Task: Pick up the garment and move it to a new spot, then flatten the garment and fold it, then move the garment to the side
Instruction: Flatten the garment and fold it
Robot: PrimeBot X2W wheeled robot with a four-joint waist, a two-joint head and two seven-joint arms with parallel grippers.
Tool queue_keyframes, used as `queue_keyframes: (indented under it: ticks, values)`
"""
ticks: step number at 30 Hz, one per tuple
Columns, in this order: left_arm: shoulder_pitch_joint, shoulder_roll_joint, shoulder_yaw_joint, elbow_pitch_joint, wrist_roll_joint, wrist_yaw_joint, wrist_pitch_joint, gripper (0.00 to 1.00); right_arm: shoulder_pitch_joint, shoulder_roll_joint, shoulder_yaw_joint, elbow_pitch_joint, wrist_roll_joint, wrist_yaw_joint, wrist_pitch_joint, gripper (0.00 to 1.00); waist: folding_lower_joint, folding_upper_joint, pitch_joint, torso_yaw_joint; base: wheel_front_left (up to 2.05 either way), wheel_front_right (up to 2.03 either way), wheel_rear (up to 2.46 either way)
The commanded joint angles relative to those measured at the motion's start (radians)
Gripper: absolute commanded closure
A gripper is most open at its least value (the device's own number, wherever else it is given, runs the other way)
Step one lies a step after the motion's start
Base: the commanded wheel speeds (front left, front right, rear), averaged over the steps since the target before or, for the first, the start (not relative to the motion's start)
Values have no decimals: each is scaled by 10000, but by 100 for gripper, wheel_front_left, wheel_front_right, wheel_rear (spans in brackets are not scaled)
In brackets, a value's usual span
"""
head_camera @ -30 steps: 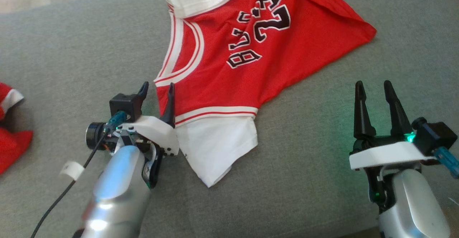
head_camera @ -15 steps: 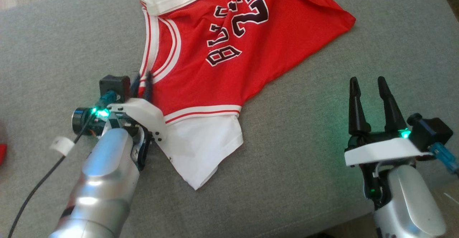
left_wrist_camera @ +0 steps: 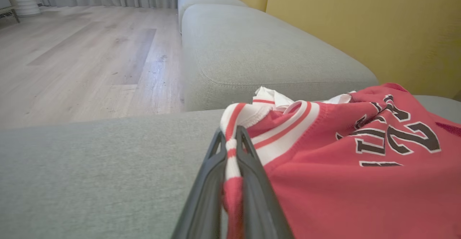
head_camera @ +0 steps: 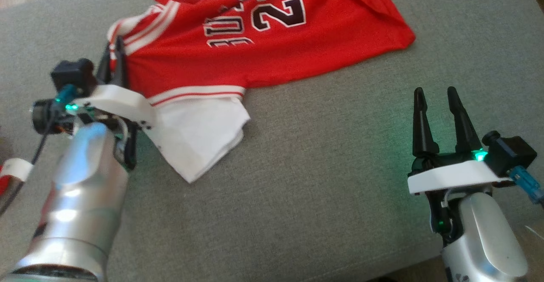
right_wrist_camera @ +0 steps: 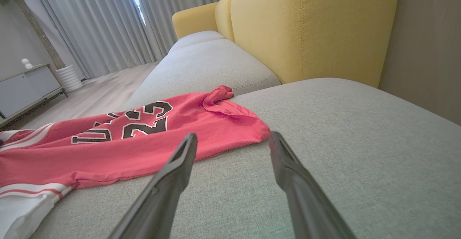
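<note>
now that the left gripper (head_camera: 114, 59), spread a second ago, pinches the striped neckline trim (left_wrist_camera: 230, 123) of the red basketball jersey (head_camera: 272, 57) at upper left, the cloth stretches leftward across the grey sofa cushion (head_camera: 323, 180), so the grab looks secure; the right gripper (head_camera: 437, 103) waits spread, lower right.

Grey fabric sofa seat (head_camera: 323, 197) with yellow upholstered backrest (right_wrist_camera: 309, 30) — beyond it, pale wooden floorboards (left_wrist_camera: 72, 66) and grey pleated curtains (right_wrist_camera: 104, 26).

You worked in a home living room: a grey sofa seat (right_wrist_camera: 360, 152) with yellow backrests (right_wrist_camera: 306, 26), pale wood floor (left_wrist_camera: 72, 52), long grey curtains (right_wrist_camera: 108, 26) and a low sideboard (right_wrist_camera: 28, 88) across the room.
</note>
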Motion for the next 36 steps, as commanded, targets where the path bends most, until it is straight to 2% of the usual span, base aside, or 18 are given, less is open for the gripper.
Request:
queue_keyframes:
  ticks: [1,9,10,11,12,20,27,29,32,36]
  values:
    - [-398,505,337,-258,-54,89,-141,100,-321,-26,241,-315,-65,-7,-107,0,0,0,12,5,0,0,0]
    - [-1210,1357,691,96,-173,155,-239,100,-417,-26,351,-184,-129,-7,-108,0,0,0,100,-33,0,0,0]
    - [-1292,1428,695,205,-182,131,-212,98,-429,-26,365,-166,-135,-7,-108,0,0,0,104,-36,0,0,0]
    - [-1362,1484,642,322,-150,78,-160,43,-437,-26,379,-145,-142,-7,-108,0,0,0,106,-34,0,0,0]
    - [-1426,1501,585,416,-135,-19,-132,0,-442,-26,388,-124,-153,-7,-108,0,0,0,106,-23,0,0,0]
    - [-1147,1342,603,185,-151,-134,-327,0,-392,-26,275,-99,-388,-7,-108,0,0,0,-300,471,0,0,0]
    - [669,847,813,-2311,23,-346,-343,0,-247,-26,35,-82,-832,-7,-98,0,0,0,-1079,1293,0,0,0]
    - [1003,767,820,-2664,47,-387,-343,0,-243,-26,12,-87,-880,-7,-93,0,0,0,-1176,1397,0,0,0]
    - [2326,356,723,-3868,129,-515,-344,0,-164,-26,-67,-125,-964,-7,-90,0,0,0,-1592,1816,0,0,0]
    - [3588,-67,645,-4710,137,-512,-345,0,83,-26,-136,-138,-1102,-7,-94,0,0,0,-1975,2148,0,0,0]
